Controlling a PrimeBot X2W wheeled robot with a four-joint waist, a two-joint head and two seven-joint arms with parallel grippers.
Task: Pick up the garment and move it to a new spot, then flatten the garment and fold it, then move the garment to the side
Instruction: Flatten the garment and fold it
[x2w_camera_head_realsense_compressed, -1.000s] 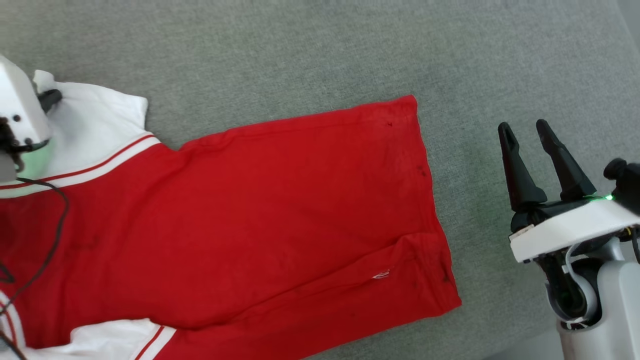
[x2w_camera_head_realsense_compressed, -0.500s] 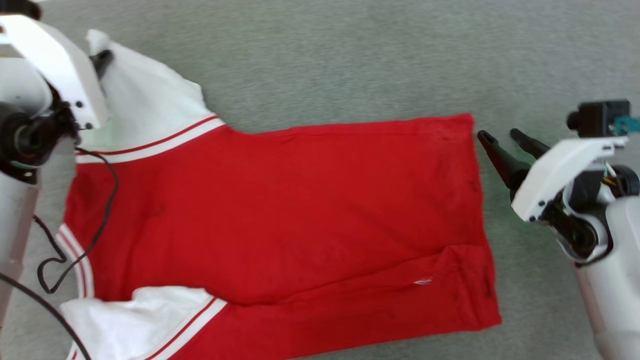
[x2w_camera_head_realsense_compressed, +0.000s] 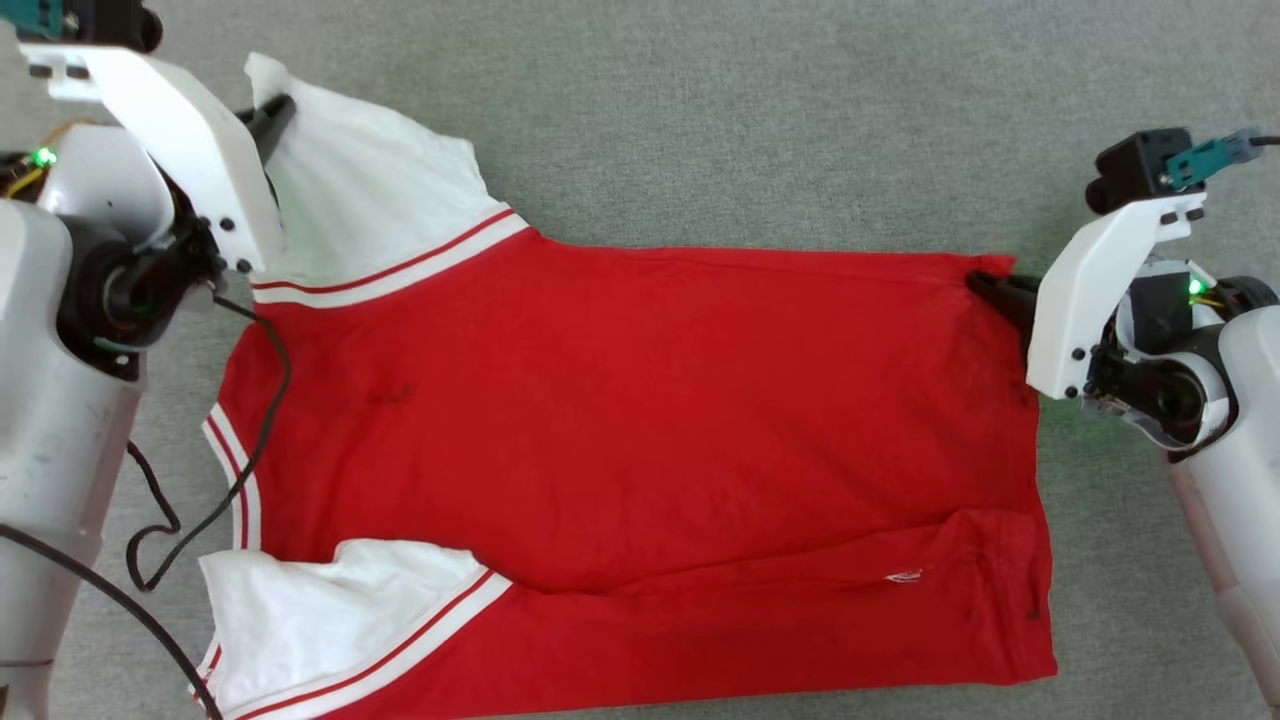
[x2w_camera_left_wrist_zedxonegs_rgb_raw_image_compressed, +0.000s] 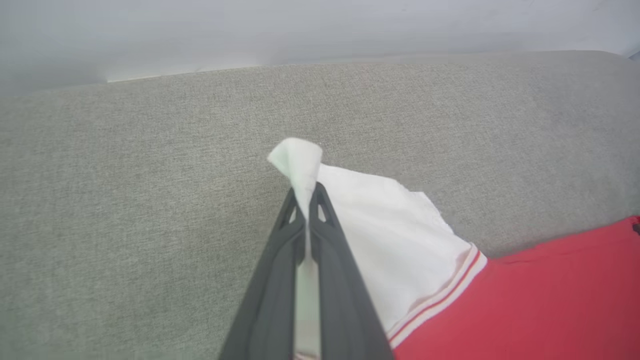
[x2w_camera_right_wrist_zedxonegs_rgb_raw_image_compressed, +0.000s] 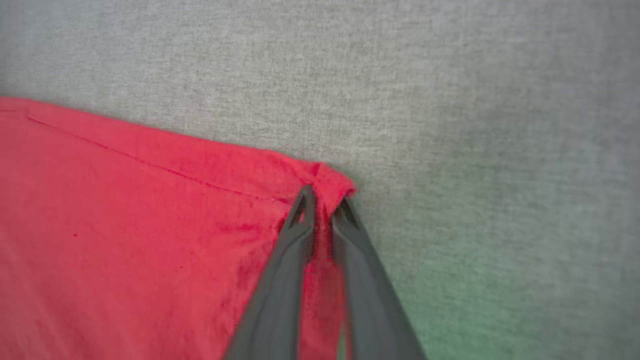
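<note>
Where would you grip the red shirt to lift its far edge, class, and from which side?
Pinch the shirt at its far corners: the sleeve tip from the left, the hem corner from the right. It lies flat and sideways, so both corners jut outward. The left end effector and right end effector pinch there.

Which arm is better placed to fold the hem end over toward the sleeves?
Right. The right tool pinches the far hem corner of the garment, so it can likely carry that end over. The left tool is shut on the white sleeve tip at the opposite end.
</note>
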